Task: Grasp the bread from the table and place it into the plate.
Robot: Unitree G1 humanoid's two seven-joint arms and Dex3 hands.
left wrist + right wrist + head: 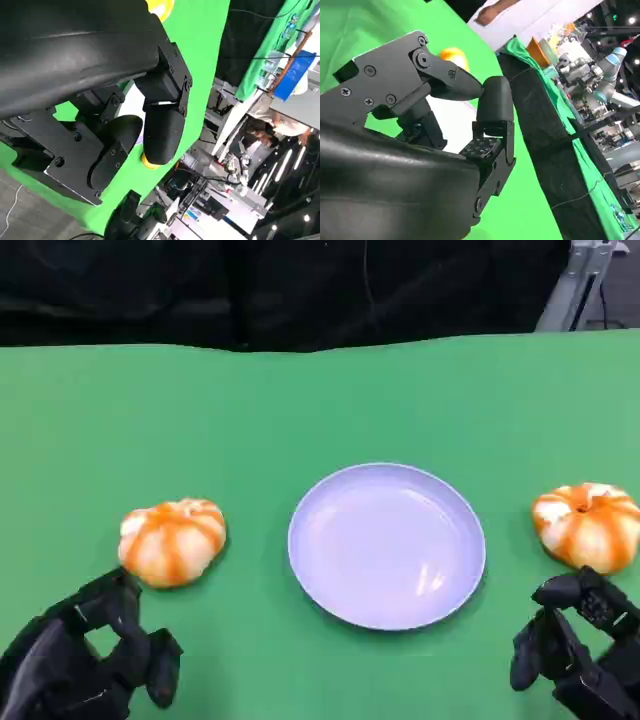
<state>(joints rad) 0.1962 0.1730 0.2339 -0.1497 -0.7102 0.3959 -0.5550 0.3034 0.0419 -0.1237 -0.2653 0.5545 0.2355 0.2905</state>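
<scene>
Left robot hand (85, 655) hangs empty just beside the round orange-streaked bread bun (172, 541) on my green bench (320, 400); soft, light, I'd cup its sides.

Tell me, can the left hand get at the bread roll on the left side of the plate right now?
Probably yes. The left hand sits just short of the left bread roll, holding nothing, with bare green table between them.
</scene>
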